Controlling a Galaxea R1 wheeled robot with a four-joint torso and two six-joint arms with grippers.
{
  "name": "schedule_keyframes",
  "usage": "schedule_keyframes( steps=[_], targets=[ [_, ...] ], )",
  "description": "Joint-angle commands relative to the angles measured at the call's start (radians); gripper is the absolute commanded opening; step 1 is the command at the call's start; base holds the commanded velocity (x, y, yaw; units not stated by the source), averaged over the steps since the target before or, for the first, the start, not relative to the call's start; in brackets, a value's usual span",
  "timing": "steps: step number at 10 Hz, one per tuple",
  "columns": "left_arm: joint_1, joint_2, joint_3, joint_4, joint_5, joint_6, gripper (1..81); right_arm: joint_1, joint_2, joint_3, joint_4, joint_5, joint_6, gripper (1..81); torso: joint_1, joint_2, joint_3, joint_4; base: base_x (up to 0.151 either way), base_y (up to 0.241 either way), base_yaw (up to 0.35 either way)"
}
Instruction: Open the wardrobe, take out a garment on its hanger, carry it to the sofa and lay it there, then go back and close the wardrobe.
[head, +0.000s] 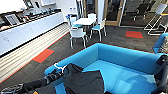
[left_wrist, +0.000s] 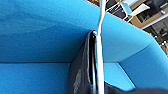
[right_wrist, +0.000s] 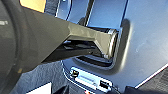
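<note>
My left claw (head: 55, 74) pinches the hanger (head: 59, 67) at the sofa (head: 120, 58) seat's left edge; I should lower the garment (head: 83, 81) flat before unclamping.

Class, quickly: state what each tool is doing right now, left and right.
Left tool: at the hanger of the black garment over the sofa; grip cannot be told.
Right tool: empty, by the robot's own body.

The black garment (head: 83, 81) is draped limp over the near-left seat of the bright blue sofa (head: 125, 58), with its pale hanger (head: 60, 67) hook poking out over the sofa's curved arm.
</note>
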Motion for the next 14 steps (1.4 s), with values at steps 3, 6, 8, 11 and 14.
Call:
schedule_keyframes(
  steps=[3, 6, 8, 11, 14],
  targets=[
    [-0.083, -0.005, 0.033, 0.057, -0.017, 0.014, 81.1, -0.009, 0.012, 0.003, -0.017, -0.057, -0.003, 81.1, 0.0, 0.0, 0.0, 0.0, 0.0, 0.0, 0.0],
    [0.083, -0.034, 0.188, 0.26, -0.026, 0.014, 81.1, -0.01, 0.012, -0.012, -0.003, -0.046, -0.002, 81.1, 0.0, 0.0, 0.0, 0.0, 0.0, 0.0, 0.0],
    [0.245, -0.074, 0.279, 0.438, -0.106, 0.014, 81.1, -0.006, 0.014, -0.012, 0.0, -0.045, 0.002, 81.1, 0.0, 0.0, 0.0, 0.0, 0.0, 0.0, 0.0],
    [0.47, -0.082, 0.288, 0.652, -0.117, 0.013, 81.1, -0.004, 0.014, -0.02, -0.001, -0.045, 0.002, 81.1, 0.0, 0.0, 0.01, 0.0, 0.0, 0.0, 0.0],
    [0.662, -0.028, 0.179, 0.742, -0.115, 0.013, 81.1, 0.004, 0.029, -0.035, -0.009, -0.045, 0.007, 81.1, -0.001, -0.001, 0.035, 0.0, 0.0, 0.0, 0.0]
  ],
)
